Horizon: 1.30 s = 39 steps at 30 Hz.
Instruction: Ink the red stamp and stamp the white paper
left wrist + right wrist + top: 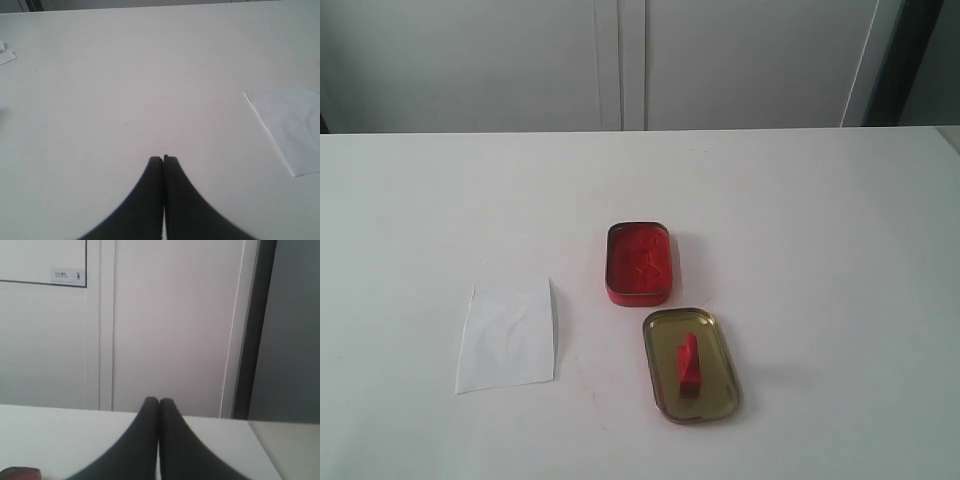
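Observation:
The red stamp [687,364] lies inside a gold tin lid [691,363] near the front middle of the white table. Just behind it stands the open tin of red ink [639,262]. The white paper [509,335] lies flat to the left of both; its corner also shows in the left wrist view as the white paper [292,128]. Neither arm appears in the exterior view. My left gripper [163,159] is shut and empty above bare table, apart from the paper. My right gripper [159,401] is shut and empty, pointing toward the back wall.
White cabinet doors [620,60] stand behind the table's far edge. A red sliver [20,473] shows at one edge of the right wrist view. A scrap of white paper [6,55] lies at the far side of the left wrist view.

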Each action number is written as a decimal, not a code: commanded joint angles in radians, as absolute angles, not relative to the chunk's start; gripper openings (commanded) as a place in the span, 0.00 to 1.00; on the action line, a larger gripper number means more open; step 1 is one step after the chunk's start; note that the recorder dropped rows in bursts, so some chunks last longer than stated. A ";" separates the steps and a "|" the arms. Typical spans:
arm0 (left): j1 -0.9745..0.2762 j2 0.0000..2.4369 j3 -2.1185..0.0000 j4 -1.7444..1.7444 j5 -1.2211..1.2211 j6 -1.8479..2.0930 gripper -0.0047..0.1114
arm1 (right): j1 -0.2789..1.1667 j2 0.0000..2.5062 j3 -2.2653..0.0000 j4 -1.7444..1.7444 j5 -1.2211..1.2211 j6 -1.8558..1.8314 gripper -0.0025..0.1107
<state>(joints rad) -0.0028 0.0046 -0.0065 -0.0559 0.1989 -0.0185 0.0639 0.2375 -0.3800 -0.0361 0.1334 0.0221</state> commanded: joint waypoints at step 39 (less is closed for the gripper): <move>-0.002 0.000 0.000 -0.060 0.195 -0.019 0.04 | 0.373 1.256 -0.902 0.199 0.717 0.008 0.02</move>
